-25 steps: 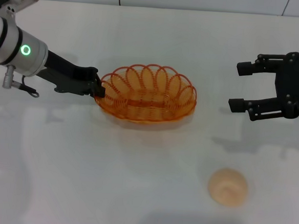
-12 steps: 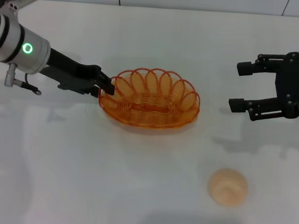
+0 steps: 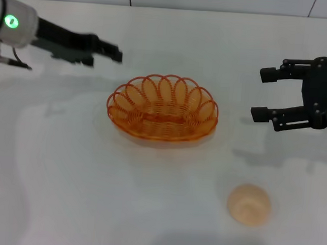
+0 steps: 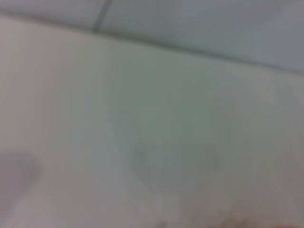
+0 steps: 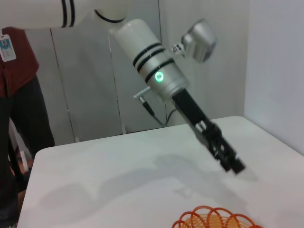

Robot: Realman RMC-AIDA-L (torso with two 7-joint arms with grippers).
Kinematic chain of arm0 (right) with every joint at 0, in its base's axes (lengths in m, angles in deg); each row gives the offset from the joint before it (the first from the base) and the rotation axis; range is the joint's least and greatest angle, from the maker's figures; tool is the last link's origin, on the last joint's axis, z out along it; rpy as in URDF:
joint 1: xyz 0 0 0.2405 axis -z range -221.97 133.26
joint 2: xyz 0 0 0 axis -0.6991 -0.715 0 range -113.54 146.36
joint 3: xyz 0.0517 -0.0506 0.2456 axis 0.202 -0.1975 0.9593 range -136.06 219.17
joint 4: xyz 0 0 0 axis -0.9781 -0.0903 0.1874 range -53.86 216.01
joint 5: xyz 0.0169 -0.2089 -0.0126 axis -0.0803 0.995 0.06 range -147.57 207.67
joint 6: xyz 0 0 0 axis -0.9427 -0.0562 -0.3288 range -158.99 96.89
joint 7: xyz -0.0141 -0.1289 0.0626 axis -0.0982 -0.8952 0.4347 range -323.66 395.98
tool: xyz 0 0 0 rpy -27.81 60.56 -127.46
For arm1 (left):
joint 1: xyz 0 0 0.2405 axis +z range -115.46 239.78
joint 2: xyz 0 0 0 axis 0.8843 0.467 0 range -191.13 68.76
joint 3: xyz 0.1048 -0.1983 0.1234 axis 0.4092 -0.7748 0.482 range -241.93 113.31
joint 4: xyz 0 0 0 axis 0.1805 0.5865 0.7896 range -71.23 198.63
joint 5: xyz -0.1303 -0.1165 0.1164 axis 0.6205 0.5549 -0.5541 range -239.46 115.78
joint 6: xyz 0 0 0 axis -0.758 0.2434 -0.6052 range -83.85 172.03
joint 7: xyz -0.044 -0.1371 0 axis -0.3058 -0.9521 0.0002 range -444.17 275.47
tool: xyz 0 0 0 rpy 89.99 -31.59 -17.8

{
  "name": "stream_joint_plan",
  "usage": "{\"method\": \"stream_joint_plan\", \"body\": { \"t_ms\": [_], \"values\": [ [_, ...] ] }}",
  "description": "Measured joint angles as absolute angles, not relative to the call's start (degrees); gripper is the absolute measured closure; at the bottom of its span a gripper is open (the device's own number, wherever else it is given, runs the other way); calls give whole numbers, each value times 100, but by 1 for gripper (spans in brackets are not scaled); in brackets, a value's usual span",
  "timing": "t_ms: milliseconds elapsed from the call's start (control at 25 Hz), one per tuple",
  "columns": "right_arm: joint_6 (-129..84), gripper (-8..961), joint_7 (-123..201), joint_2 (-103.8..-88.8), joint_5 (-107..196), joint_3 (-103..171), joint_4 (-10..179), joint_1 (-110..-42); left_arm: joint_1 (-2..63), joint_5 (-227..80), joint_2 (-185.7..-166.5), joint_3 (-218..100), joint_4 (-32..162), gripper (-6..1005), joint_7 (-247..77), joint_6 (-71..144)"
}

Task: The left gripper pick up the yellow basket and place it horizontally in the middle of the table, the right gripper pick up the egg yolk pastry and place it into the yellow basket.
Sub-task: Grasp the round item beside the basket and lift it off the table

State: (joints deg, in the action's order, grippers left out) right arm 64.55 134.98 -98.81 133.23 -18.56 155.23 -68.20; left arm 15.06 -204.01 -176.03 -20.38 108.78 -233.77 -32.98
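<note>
The orange basket [image 3: 163,107] rests level on the white table [image 3: 80,195] near its middle, long side across; a strip of its rim [image 5: 213,217] shows in the right wrist view. My left gripper [image 3: 116,53] hangs above the table behind and to the left of the basket, clear of it, open and holding nothing; the right wrist view shows the left gripper [image 5: 233,164] too. The egg yolk pastry [image 3: 249,203] lies near the front edge, right of centre. My right gripper [image 3: 257,94] hovers open to the right of the basket, behind the pastry.
A person in a red top [image 5: 21,109] stands beyond the table's far side in the right wrist view. The left wrist view shows only blurred white tabletop and a wall seam.
The left gripper let go of the basket's left rim and rose back and away to the left. The basket stays where it was set. The right arm and pastry have not moved.
</note>
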Motion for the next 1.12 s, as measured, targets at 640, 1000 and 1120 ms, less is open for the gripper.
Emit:
{"method": "stream_joint_plan", "body": {
  "t_ms": [640, 1000, 1120],
  "values": [
    [6341, 141, 13710, -9892, 13644, -2282, 15493, -6747, 2959, -18360, -17394, -2055, 12276, 112, -21456, -4059],
    [5988, 141, 14405, -9903, 14425, -3113, 15941, -6714, 3239, -18613, -17251, -2034, 12764, 111, -21039, -5492],
    [5955, 142, 14551, -9900, 14513, -3247, 15998, -6698, 3259, -18698, -17243, -2011, 12769, 111, -20929, -5715]
  ]
}}
